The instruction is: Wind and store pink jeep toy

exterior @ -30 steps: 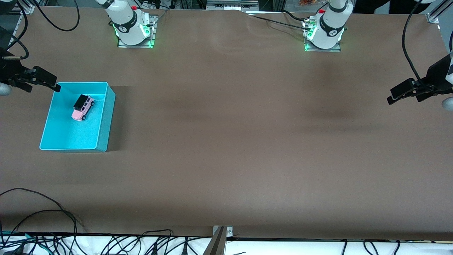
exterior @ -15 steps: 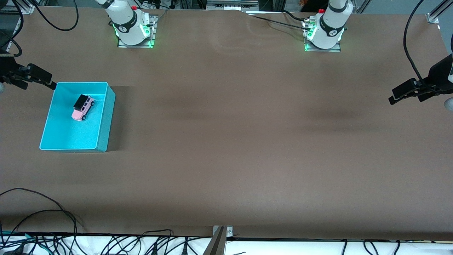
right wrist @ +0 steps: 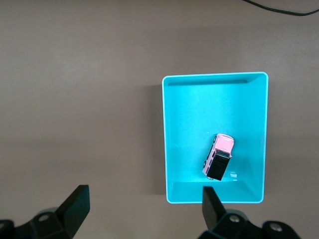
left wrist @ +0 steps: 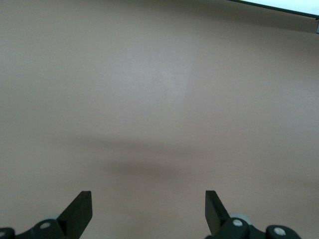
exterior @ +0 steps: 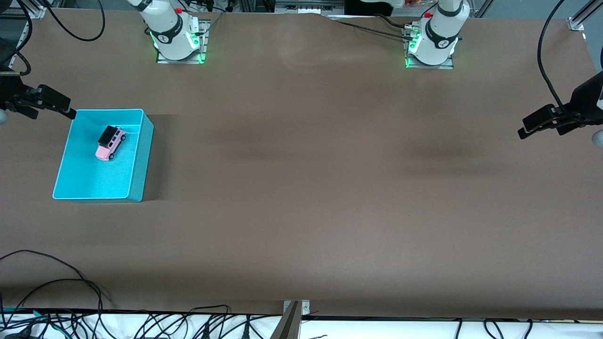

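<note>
We start at the right arm's end of the bench (exterior: pixel 301 188), where the right hand (exterior: pixel 59 107) hangs high in the air off the corner of the cyan bin (exterior: pixel 141 155) that lies farthest from the front camera, its 2 fingers spread wide with nothing between them, as the right wrist view confirms. Inside that bin, the pink jeep toy (exterior: pixel 111 142) sits upright on its wheels in the half farther from the front camera, angled across the floor and apart from the walls. Judging from that, we take the storing to be done, though nothing here tells us whether the toy was wound. What could go wrong from here is mostly a matter of the right hand coming down by the bin: a large downward move could clip the rim, shove the light bin along the bench and set the jeep rolling into a wall or tipping over. A wound toy might also creep on its own and bump the wall. Moving on across the bare middle of the bench to the left arm's end, the left hand (exterior: pixel 541 123) waits over the open bench, its fingers likewise apart and holding nothing, well apart from the bin, so we see little risk there.
</note>
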